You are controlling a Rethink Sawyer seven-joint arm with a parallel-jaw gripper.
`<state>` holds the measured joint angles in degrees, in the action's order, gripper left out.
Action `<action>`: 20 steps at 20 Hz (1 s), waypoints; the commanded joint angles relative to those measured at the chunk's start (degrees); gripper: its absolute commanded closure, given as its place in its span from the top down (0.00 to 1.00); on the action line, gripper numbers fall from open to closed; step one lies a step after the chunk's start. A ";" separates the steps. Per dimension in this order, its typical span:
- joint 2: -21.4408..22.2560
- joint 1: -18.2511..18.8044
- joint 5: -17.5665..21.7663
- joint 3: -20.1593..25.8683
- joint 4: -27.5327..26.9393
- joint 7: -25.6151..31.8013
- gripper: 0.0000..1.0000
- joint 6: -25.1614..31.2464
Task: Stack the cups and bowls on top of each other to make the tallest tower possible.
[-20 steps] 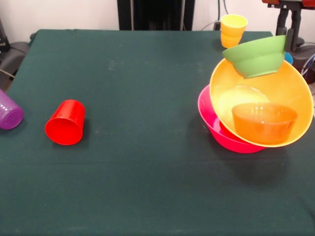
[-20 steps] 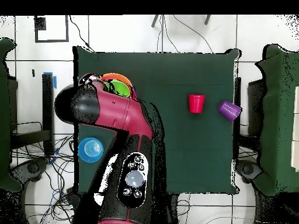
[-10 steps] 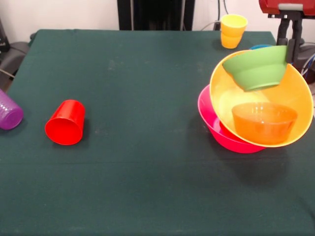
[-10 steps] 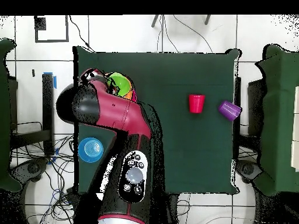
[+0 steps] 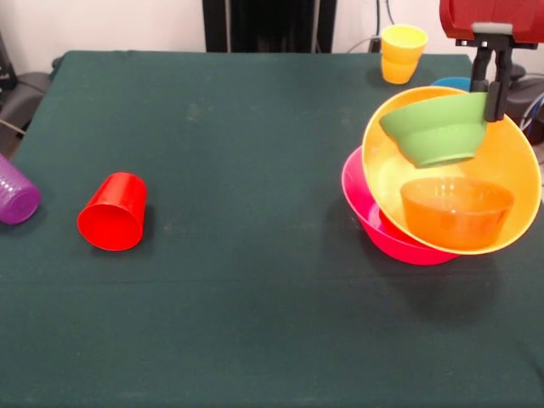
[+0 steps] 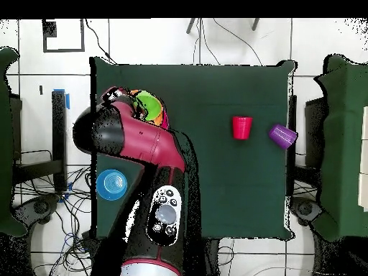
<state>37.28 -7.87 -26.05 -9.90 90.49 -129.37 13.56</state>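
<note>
My gripper is shut on the rim of a green bowl and holds it tilted just above the inside of the large yellow-orange bowl. That bowl leans in the large pink bowl and holds a small orange bowl. Overhead, the green bowl shows beside my arm, which hides most of the pile. A yellow cup sits in an orange cup at the back. A red cup and a purple cup lie on their sides at the left.
A small blue bowl sits near the robot's base; only its rim shows behind the pile in the front view. The red cup and purple cup lie far from the pile. Green cloth covers the table.
My gripper has come down and slightly left in the front view, carrying the green bowl from above the yellow-orange bowl's far rim to lower inside it. Nothing else has moved.
</note>
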 commanded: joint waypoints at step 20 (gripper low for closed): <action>-2.51 -2.25 -1.51 4.47 4.90 -10.54 1.00 2.26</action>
<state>36.98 -8.71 -26.22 -9.92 92.02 -129.37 13.56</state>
